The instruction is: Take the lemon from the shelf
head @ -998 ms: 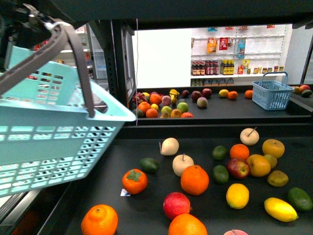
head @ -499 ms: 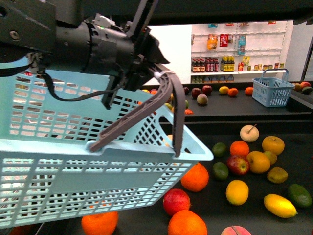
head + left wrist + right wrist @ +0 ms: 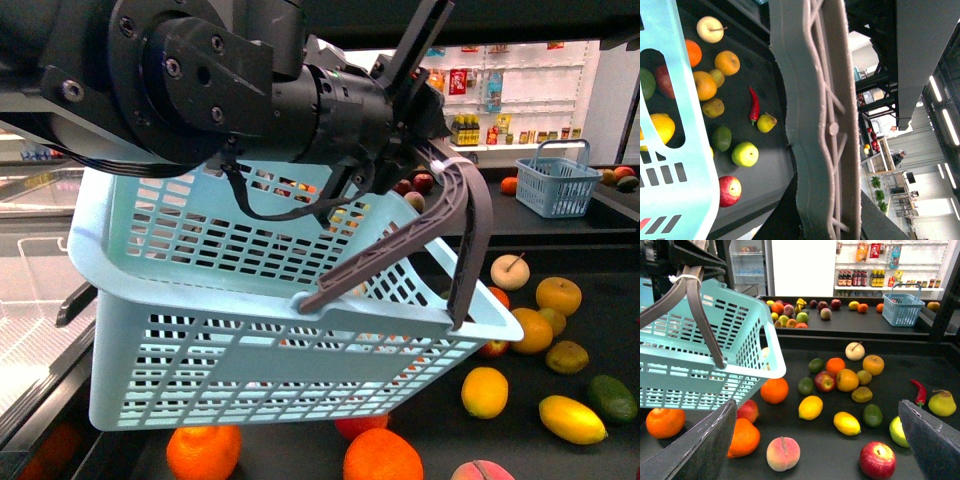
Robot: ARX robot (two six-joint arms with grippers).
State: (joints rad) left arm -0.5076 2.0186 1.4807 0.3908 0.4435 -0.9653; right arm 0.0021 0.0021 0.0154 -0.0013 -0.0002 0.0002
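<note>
We can read no text anywhere: the labels on the dark glass bottles [image 3: 845, 278] and red hanging packets [image 3: 875, 249] on the white wall shelves [image 3: 920, 263] are too small for us.

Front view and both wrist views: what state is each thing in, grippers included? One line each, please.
Lemon: lying on the shelf, untouched.
Light blue basket: in the air above the fruit, tilted, hanging by its grey handle.
Left gripper: at the top of the handle; jaws hidden.
Right gripper: open, empty.
Small blue basket: upright on the far tray, handle raised.
</note>
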